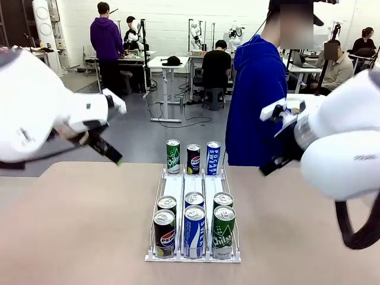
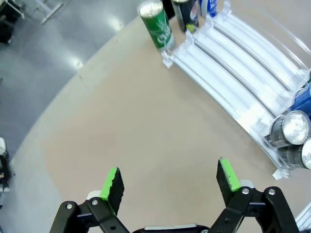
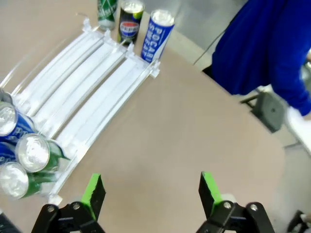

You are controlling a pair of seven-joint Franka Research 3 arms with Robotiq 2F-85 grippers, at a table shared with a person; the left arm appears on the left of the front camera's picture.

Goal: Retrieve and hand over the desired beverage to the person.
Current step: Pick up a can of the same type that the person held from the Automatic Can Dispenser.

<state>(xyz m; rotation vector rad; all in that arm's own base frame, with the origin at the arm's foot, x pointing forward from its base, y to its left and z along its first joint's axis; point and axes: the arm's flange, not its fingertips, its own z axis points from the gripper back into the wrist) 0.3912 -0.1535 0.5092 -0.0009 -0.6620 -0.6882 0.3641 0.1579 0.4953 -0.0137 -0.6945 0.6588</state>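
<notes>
A rack of cans on a table, person behind it.
Either side of the rack, left fingers and right fingers are spread apart, empty.

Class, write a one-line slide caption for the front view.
Open left gripper and right gripper flank a rack of cans; a person in blue stands across the table.

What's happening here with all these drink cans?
Nothing is being handled yet. A white rack on the table has three cans standing at its far end and six cans at its near end. A person in a blue hoodie stands across the table. The left fingers and right fingers hang open above the table, empty.
</notes>
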